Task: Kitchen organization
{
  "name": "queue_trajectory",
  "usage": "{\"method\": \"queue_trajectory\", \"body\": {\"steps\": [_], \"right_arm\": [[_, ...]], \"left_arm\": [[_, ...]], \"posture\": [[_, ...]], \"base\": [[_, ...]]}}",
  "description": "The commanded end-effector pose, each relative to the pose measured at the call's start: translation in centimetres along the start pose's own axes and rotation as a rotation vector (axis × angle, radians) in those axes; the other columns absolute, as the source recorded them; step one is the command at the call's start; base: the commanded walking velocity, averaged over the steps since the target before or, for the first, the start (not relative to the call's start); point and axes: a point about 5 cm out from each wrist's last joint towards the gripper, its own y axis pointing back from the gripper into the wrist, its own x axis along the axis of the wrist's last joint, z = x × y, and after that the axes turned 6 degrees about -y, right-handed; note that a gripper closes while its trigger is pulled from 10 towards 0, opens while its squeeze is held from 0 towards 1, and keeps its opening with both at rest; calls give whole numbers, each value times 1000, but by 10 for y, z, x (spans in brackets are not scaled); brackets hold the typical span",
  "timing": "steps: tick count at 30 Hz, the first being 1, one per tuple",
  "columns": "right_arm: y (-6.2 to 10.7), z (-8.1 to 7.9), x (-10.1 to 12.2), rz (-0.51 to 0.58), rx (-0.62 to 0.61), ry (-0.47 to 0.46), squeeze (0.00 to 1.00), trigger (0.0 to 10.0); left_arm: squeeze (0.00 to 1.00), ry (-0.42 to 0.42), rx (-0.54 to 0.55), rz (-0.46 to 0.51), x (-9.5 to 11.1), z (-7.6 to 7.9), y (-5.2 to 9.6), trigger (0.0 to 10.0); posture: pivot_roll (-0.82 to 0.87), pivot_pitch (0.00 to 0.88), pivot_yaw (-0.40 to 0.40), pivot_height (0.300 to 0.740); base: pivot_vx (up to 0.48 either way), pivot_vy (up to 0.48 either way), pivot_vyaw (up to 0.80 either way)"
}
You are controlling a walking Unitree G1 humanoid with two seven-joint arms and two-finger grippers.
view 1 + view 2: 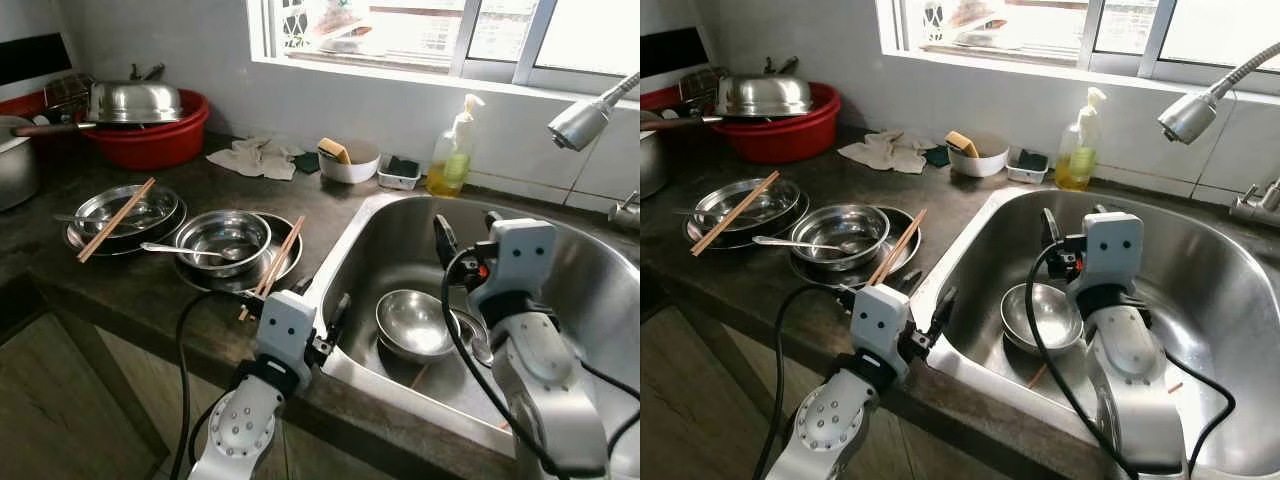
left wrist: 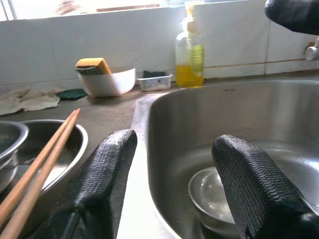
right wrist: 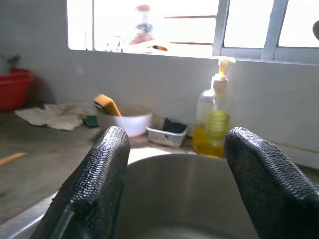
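The sink [image 1: 560,260] is the landmark — a steel basin holding one small steel bowl [image 1: 413,322] on its floor. That bowl looks light, stiff and slippery; its thin rim is the likeliest hold. On the dark surface [image 1: 200,185] left of the sink, stacked steel dishes [image 1: 222,240] carry a spoon [image 1: 185,250] and chopsticks [image 1: 272,268]. Behind the sink's left corner, a white bowl [image 1: 352,163] holds a sponge. The left gripper [image 2: 172,184] hovers at the sink's near edge, jaws released; the right gripper [image 3: 174,184] hangs over the basin, jaws parted, empty.
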Motion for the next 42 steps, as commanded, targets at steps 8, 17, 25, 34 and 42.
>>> {"method": "queue_trajectory", "body": {"steps": [8,17,25,34,42], "right_arm": [[26,-10,-4,-12,92,-17,0,10000],[22,-16,-1,16,108,-24,0,10000],[19,-18,-1,20,93,-32,0,10000],[18,-25,-6,0,109,-48,0,10000],[18,-27,-7,-4,109,-50,0,10000]], "left_arm": [[0,-3,-32,8,1,0,5,10000],[0,-7,-42,6,0,1,6,10000],[0,-11,-32,-3,-2,1,7,10000],[0,-11,-25,-8,-2,0,7,10000],[0,-12,-23,-7,-2,0,6,10000]], "posture": [[-18,0,-10,740],[-14,0,-9,740],[-12,0,-7,740],[-6,0,-14,740],[-6,0,-12,740]], "base": [[0,0,0],[0,0,0],[-91,0,0],[-269,0,0],[-283,0,0]]}}
